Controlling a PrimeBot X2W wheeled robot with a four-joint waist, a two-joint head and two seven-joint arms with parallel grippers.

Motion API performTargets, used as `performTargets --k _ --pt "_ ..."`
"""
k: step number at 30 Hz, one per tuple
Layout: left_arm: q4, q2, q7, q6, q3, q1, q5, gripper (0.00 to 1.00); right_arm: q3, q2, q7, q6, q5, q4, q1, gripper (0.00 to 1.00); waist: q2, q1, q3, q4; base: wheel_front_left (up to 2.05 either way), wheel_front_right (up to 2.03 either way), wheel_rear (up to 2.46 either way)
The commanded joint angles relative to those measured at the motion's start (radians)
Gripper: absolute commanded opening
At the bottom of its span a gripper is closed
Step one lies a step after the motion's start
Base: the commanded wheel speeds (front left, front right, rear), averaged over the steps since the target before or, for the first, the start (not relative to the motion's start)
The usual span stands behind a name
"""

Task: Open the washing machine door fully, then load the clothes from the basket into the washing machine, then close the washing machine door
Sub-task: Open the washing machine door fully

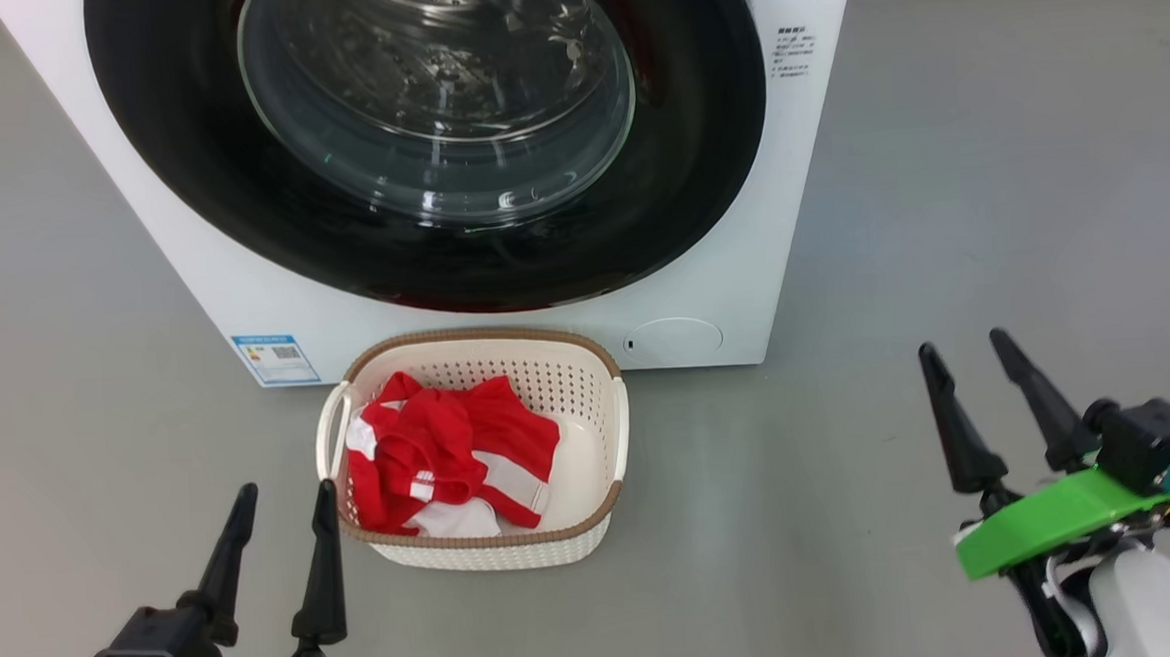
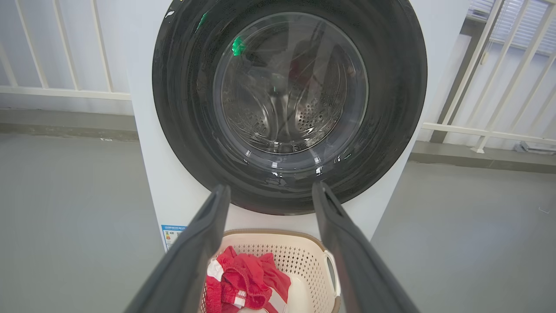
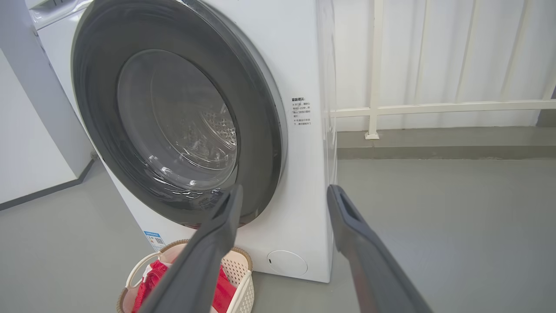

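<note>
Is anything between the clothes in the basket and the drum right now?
Yes. The washing machine door is shut over the drum opening, behind and above the basket holding the clothes. The left hand and right hand are open, holding nothing.

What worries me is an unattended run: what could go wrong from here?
The washing machine door is shut and glossy, no handle showing: a pull may slip.
The basket stands right below it: an arm opening the door may knock it.
The clothes lie in a loose bundle: part may drop.
</note>
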Motion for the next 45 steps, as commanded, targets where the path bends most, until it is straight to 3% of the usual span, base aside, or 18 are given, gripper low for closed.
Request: performTargets --k 1,7,11,16,17,18,26,37,45 --pt "-0.033 0.008 -0.012 -0.003 0.036 -0.038 -0.005 1.00 0.016 -0.013 -0.012 0.002 0.009 -0.023 -0.039 1.00 -0.0001 0.0000 0.008 0.005 0.00 0.00 0.00" --pt "-0.049 0.004 -0.012 -0.003 0.052 -0.046 -0.006 1.00 -0.009 -0.029 -0.012 0.002 0.044 -0.026 -0.093 1.00 -0.0001 0.0000 0.036 0.014 0.00 0.00 0.00" --pt "-0.055 0.002 -0.012 -0.003 0.060 -0.055 -0.016 1.00 -0.032 -0.035 -0.012 0.002 0.098 -0.032 -0.131 0.92 -0.0001 0.0000 0.059 0.019 0.00 0.00 0.00" --pt "-0.063 0.000 -0.012 -0.003 0.057 -0.069 -0.008 1.00 -0.062 -0.062 -0.012 0.002 0.163 -0.031 -0.183 0.36 -0.0001 0.0000 0.088 0.030 0.00 0.00 0.00" --pt "-0.065 0.000 -0.012 -0.003 0.057 -0.072 -0.007 1.00 -0.067 -0.067 -0.012 0.002 0.177 -0.030 -0.193 0.15 -0.0001 0.0000 0.093 0.032 0.00 0.00 0.00" --pt "-0.066 0.000 -0.012 -0.003 0.057 -0.074 -0.005 1.00 -0.071 -0.073 -0.012 0.002 0.190 -0.030 -0.203 0.00 -0.0001 0.0000 0.099 0.033 0.00 0.00 0.00" --pt "-0.073 0.000 -0.012 -0.003 0.051 -0.094 0.001 1.00 -0.072 -0.109 -0.012 0.002 0.366 -0.009 -0.285 0.00 -0.0001 0.0000 0.144 0.047 0.00 0.00 0.00" --pt "-0.104 -0.001 -0.012 -0.003 0.038 -0.131 0.002 1.00 0.051 -0.265 0.030 0.002 0.735 0.111 -0.462 0.00 -0.0001 0.0000 0.220 0.081 0.00 0.00 0.00" --pt "-0.127 -0.001 -0.012 -0.003 0.041 -0.153 -0.004 1.00 0.107 -0.320 0.107 0.002 0.920 0.154 -0.576 0.00 -0.0001 0.0000 0.283 0.098 0.00 0.00 0.00"
